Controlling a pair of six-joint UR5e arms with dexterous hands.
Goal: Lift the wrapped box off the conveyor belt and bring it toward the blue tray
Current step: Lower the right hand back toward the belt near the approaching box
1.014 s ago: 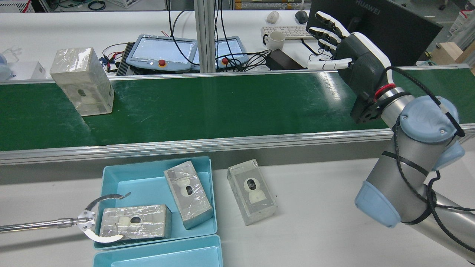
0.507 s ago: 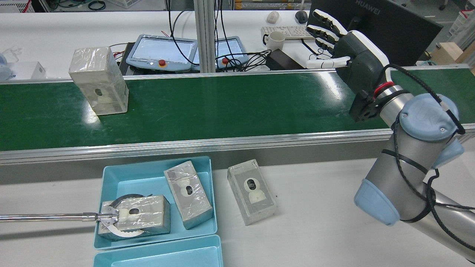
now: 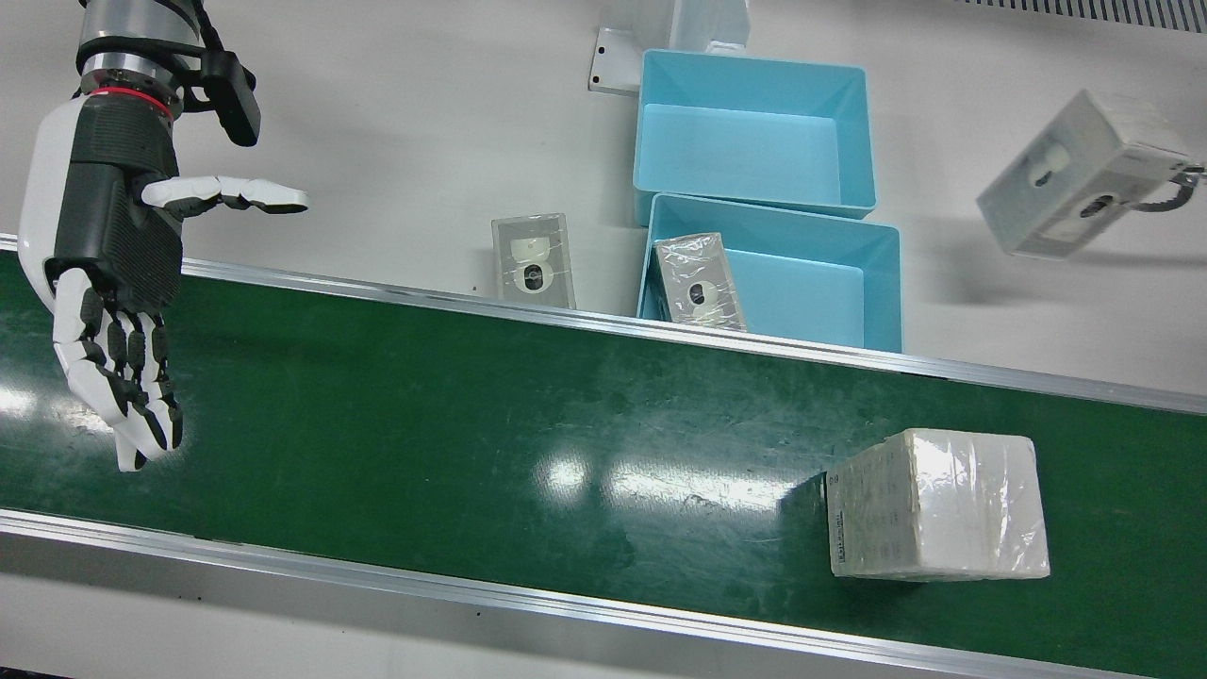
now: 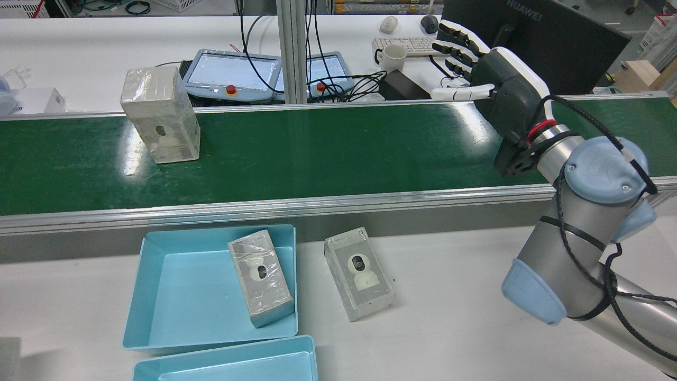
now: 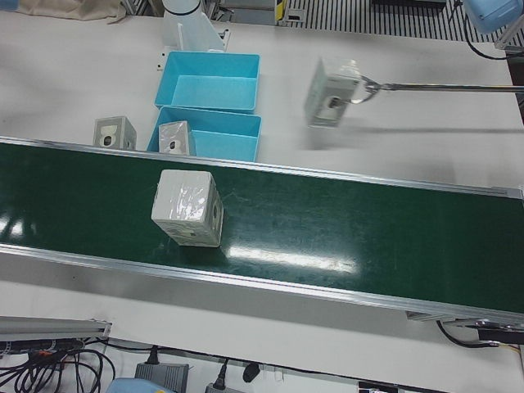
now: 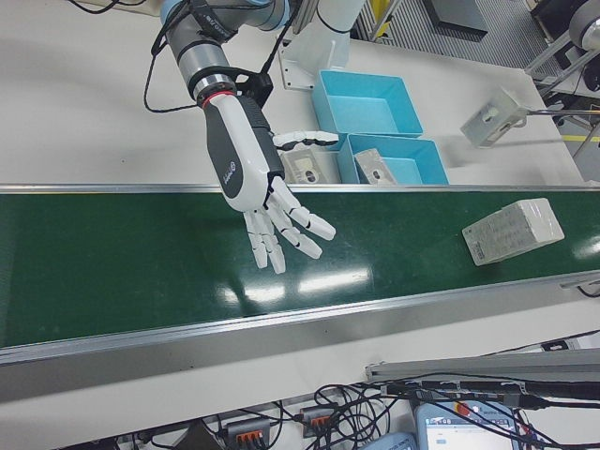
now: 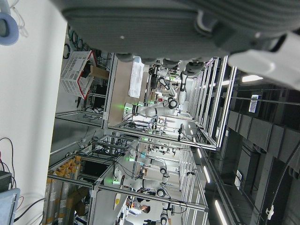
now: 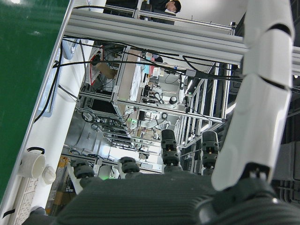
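Hovering over the conveyor belt (image 4: 317, 153): right hand (image 4: 492, 79), fingers (image 3: 123, 377) spread apart and thumb out sideways, grasping nothing. Standing upright on the belt well apart from that hand, toward the robot's left end: wrapped box (image 4: 161, 121), clear film crinkled over it, round camera print on the robot-facing side. Sitting on the white tabletop (image 4: 449, 296) just beside the belt's robot-side rail: blue tray (image 4: 158, 307), holding one wrapped box (image 4: 261, 278) that leans against its right wall in the rear view. Butting against the tray's robot-side edge: second blue tray (image 3: 754, 132). Lying flat on the tabletop just beside the tray: loose box (image 4: 359, 272), print side up. Hanging in the air over the tabletop in the front views, clamped in a long metal grabber (image 5: 434, 86): lifted box (image 3: 1084, 174). Left hand (image 7: 187, 28) visible only from its own camera as dark blurred parts along the view's upper edge; released
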